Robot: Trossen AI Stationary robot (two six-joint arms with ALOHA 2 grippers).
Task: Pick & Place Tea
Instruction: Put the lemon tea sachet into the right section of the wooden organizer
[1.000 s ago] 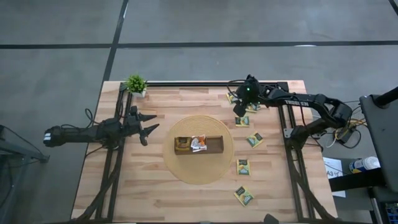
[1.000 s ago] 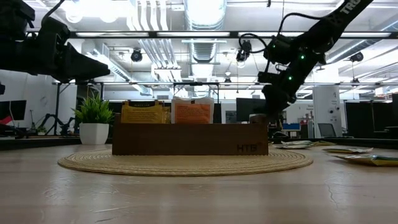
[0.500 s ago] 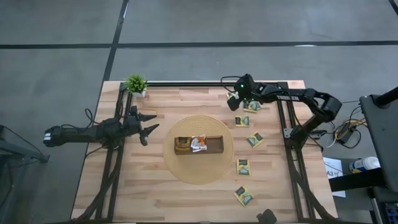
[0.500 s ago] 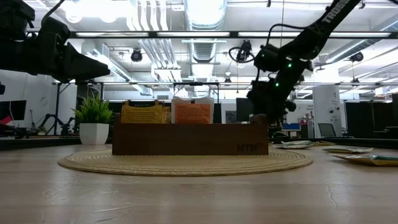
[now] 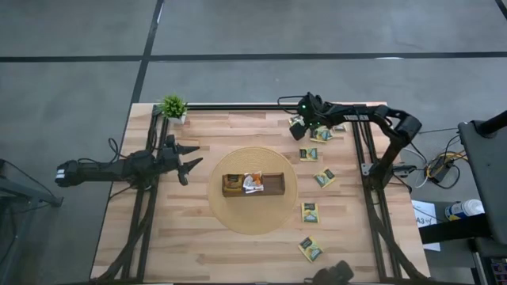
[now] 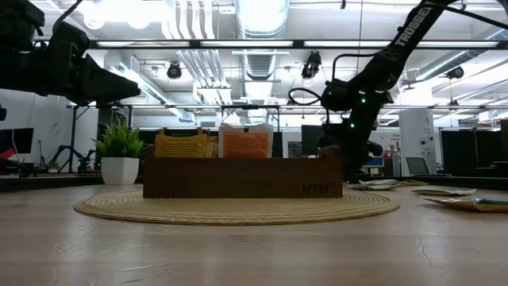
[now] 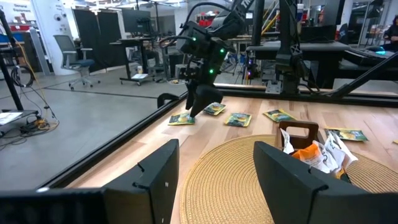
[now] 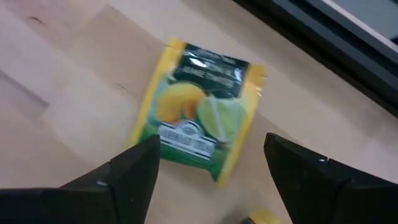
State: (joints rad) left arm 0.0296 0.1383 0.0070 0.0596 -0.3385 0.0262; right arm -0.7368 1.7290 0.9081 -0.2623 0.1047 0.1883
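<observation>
Right gripper [image 8: 208, 171] jaws wide, poised over green-yellow sachet [image 8: 200, 109] beyond tray [image 5: 253, 184]; sachet's long axis runs between fingers; left gripper [image 5: 188, 158] far, part-open, empty.

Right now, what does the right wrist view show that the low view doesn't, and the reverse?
Right wrist only: one green-and-yellow sachet lying flat on the table, framed by the open right gripper hovering over it.
Low only: the tray on its mat with two sachets standing in it, the plant, and the left gripper waiting, open.
Both: the right gripper and the wooden table.
</observation>
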